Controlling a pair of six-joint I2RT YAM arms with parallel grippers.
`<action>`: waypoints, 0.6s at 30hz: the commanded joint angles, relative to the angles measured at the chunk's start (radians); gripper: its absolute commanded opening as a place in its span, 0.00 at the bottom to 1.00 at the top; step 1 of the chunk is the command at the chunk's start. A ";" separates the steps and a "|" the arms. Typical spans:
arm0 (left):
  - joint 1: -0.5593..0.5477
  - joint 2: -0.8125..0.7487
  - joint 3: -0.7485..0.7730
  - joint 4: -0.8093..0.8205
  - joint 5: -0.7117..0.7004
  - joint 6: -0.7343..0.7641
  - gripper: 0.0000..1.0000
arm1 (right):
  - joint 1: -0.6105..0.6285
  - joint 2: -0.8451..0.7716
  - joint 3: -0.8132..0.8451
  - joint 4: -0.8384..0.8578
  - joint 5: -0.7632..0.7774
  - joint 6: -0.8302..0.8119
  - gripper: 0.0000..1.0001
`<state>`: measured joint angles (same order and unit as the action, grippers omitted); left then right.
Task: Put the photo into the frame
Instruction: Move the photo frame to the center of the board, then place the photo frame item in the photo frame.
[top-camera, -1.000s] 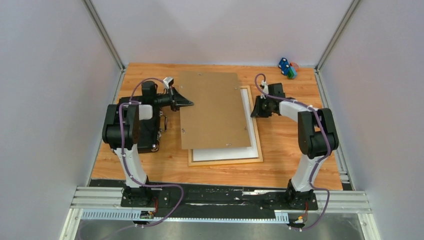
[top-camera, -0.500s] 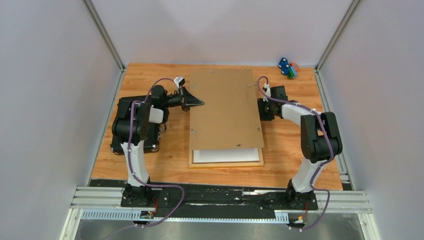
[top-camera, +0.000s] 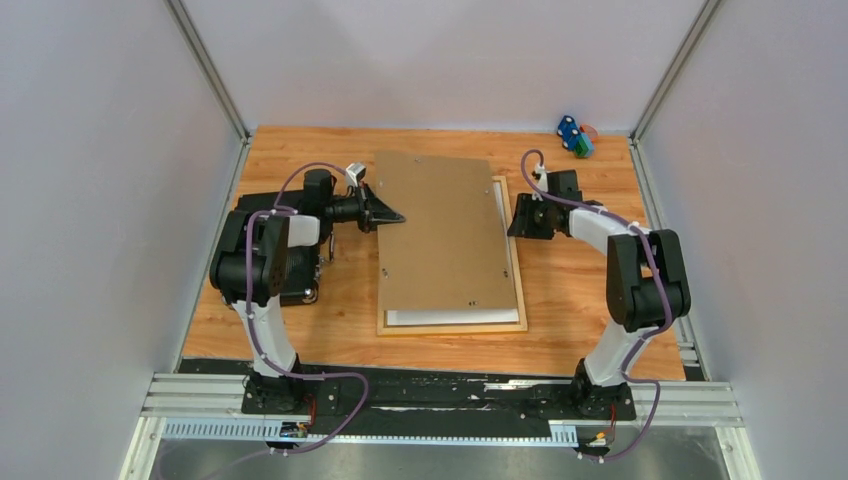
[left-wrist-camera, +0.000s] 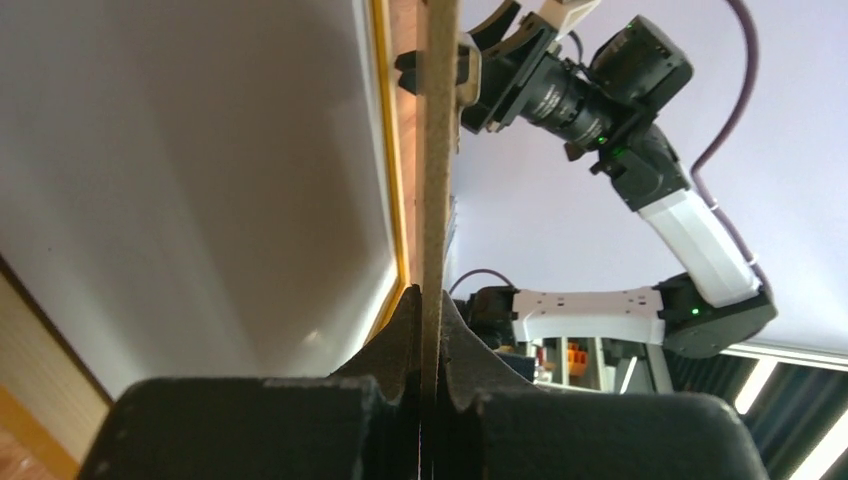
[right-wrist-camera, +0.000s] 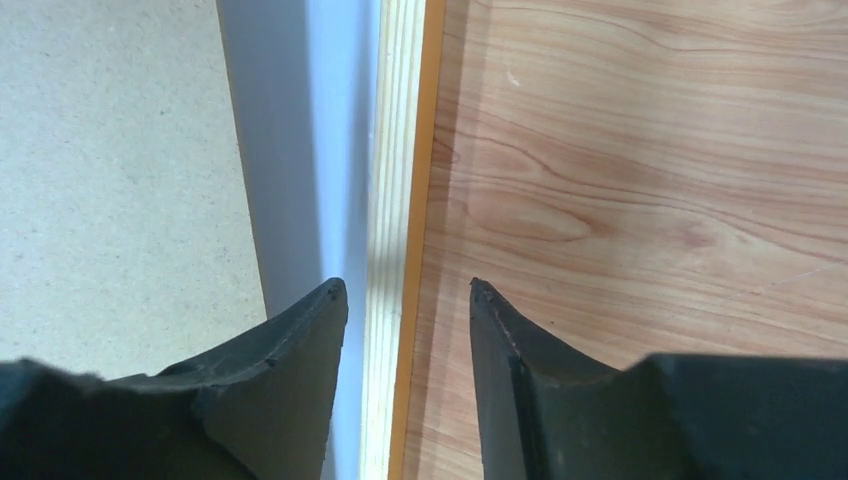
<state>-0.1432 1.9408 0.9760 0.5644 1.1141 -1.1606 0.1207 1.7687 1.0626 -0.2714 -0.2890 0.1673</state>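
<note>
Since a second ago the backing board (top-camera: 440, 235) swung over the frame (top-camera: 452, 329), where the photo (top-camera: 450, 317) lies. Our right claw (right-wrist-camera: 405, 288) has parted astride the rail, and our left claw (top-camera: 394, 216) pinches the board's edge. Next we should square and lower it.

Bright, even light, soft shadows; the left pincer (left-wrist-camera: 428, 305) looms dark and blurred up close.

Lab cell, white panels (top-camera: 100, 200), aluminium rails (top-camera: 700, 400)
</note>
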 joint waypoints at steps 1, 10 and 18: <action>-0.001 -0.083 0.043 -0.172 0.007 0.164 0.00 | -0.011 -0.056 -0.007 0.021 0.005 0.003 0.51; -0.010 -0.079 0.028 -0.161 0.008 0.153 0.00 | -0.066 -0.084 -0.007 0.023 -0.011 0.008 0.63; -0.046 -0.045 0.026 -0.074 0.016 0.084 0.00 | -0.139 -0.104 -0.008 0.024 -0.046 0.012 0.64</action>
<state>-0.1646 1.9167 0.9794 0.3882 1.0779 -1.0267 0.0177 1.7050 1.0588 -0.2714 -0.3046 0.1677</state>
